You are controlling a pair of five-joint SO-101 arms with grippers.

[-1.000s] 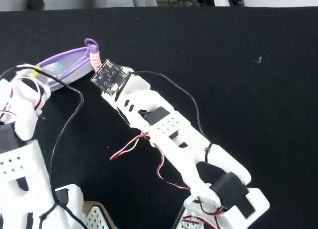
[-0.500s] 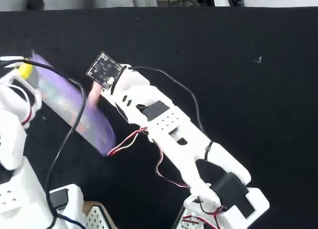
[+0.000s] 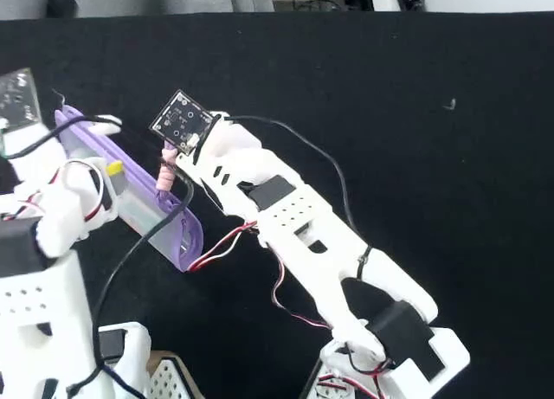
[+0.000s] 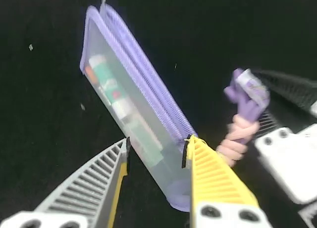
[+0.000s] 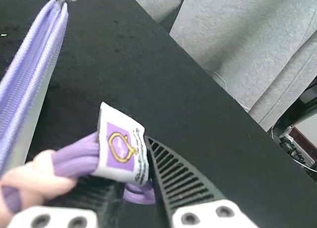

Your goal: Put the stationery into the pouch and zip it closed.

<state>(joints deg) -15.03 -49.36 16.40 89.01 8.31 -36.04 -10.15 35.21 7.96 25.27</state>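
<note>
The clear pouch (image 3: 143, 210) with a purple zipper edge lies slantwise at the table's left. In the left wrist view the pouch (image 4: 130, 114) holds several pieces of stationery (image 4: 115, 100). My left gripper (image 4: 156, 149) is part open over the pouch near one end, a yellow finger (image 4: 210, 173) on the zipper side. In the high view my left gripper (image 3: 112, 181) is over the pouch's middle. A pink and purple pull cord (image 4: 241, 120) hangs from the zipper. My right gripper (image 5: 131, 178) is shut on that pull cord (image 5: 79, 156), next to my left gripper (image 3: 167, 167).
Black cloth covers the table (image 3: 389, 96), with open room to the right and at the back. The right arm (image 3: 294, 226) stretches slantwise across the middle, with loose red and white wires (image 3: 221, 254) under it. Grey curtains (image 5: 237, 50) hang beyond the far edge.
The pouch swung from the far left corner into a slant nearer the front. The right gripper stayed in place with the pull cord. The left arm shifted and turned with the pouch.
</note>
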